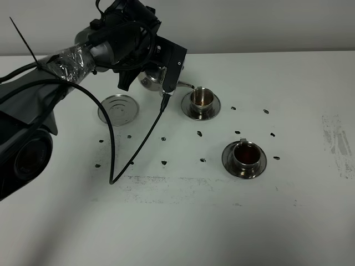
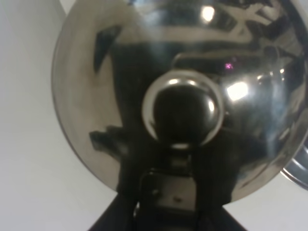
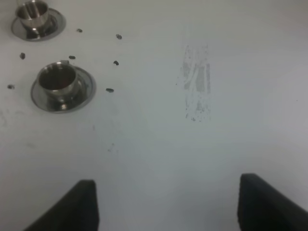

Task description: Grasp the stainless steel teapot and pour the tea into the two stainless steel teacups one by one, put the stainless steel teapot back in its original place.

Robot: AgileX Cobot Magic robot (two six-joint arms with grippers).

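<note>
My left gripper (image 2: 168, 195) is shut on the stainless steel teapot (image 1: 151, 79) and holds it above the table, tilted. The pot's thin spout (image 1: 187, 86) reaches toward the far teacup (image 1: 202, 98), whose inside has a pale brownish tint. In the left wrist view the domed lid (image 2: 96, 96) and its knob (image 2: 183, 113) fill the picture. The near teacup (image 1: 246, 154) on its saucer (image 1: 228, 164) holds reddish-brown tea. The ringed steel disc (image 1: 117, 108) lies bare to the pot's left. Both cups (image 3: 57, 82) (image 3: 32, 13) show in the right wrist view, far from my open right gripper (image 3: 168, 202).
Small dark marks (image 1: 199, 133) dot the white table around the cups. A black cable (image 1: 133, 152) hangs from the left arm down to the tabletop. A scuffed patch (image 1: 338, 145) marks the table's right side, and it also shows as a grey smear (image 3: 196, 84).
</note>
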